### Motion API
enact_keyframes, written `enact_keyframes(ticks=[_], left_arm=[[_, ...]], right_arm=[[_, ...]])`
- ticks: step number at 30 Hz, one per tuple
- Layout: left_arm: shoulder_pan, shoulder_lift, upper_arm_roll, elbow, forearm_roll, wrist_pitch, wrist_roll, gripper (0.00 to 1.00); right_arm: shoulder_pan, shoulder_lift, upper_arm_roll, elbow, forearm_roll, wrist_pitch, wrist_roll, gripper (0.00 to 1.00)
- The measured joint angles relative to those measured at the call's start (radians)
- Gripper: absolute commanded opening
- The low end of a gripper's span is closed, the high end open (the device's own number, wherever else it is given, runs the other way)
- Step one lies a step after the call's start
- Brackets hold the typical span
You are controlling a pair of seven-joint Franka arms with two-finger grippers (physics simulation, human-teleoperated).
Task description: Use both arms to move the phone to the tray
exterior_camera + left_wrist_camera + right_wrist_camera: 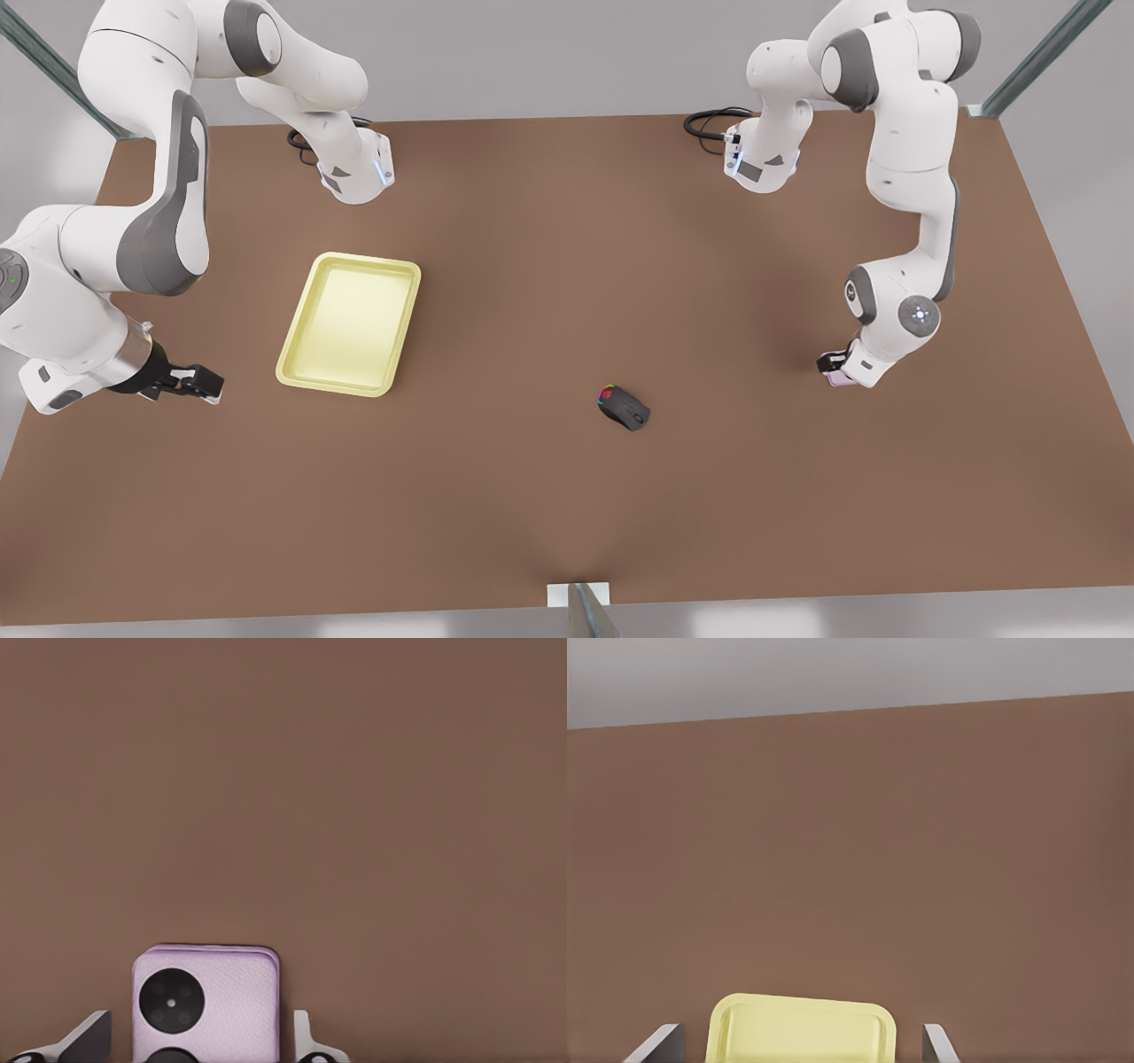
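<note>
Front view: left gripper (837, 368) straddles phone (205, 1003) with gaps; right gripper (190, 383) open beside tray (351, 321).

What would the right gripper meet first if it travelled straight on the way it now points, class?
Most likely the tray. The right gripper, jaws open, hovers at the front view's left and points toward the tray's rim with nothing between. Its height is unclear, so it might pass just over the rim.

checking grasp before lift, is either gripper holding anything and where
Nothing is clearly held. The left gripper straddles the phone, fingers open beside its side edges. The right gripper waits open beside the tray.
</note>
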Motion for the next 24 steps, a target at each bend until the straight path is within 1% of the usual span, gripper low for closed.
enact_keyframes(ticks=[2,3,4,7,12,21,24], left_arm=[[0.001,0.007,0.000,0.001,0.000,0.004,0.011,1.00],[0.001,0.009,-0.001,0.001,0.000,0.006,0.016,0.98],[0.001,0.010,-0.001,0.001,0.000,0.007,0.021,0.91],[0.001,0.016,-0.001,0.002,0.001,0.011,0.033,0.82],[0.001,0.018,-0.001,0.002,0.002,0.014,0.046,0.81],[-0.002,0.007,-0.004,0.004,0.003,0.004,0.063,0.81],[-0.011,-0.009,-0.013,0.035,0.003,-0.019,0.064,0.81]], right_arm=[[-0.004,-0.009,-0.001,0.002,0.001,-0.004,0.000,1.00],[-0.005,-0.017,-0.002,0.011,0.001,-0.011,0.000,1.00],[-0.003,-0.029,0.000,0.025,0.001,-0.027,0.000,1.00],[0.003,-0.047,0.002,0.057,0.001,-0.066,0.000,1.00],[0.025,-0.074,0.016,0.066,0.000,-0.123,0.003,1.00],[0.016,-0.097,0.008,0.064,0.002,-0.199,0.006,1.00],[0.012,-0.098,0.002,0.066,0.001,-0.213,0.006,1.00]])
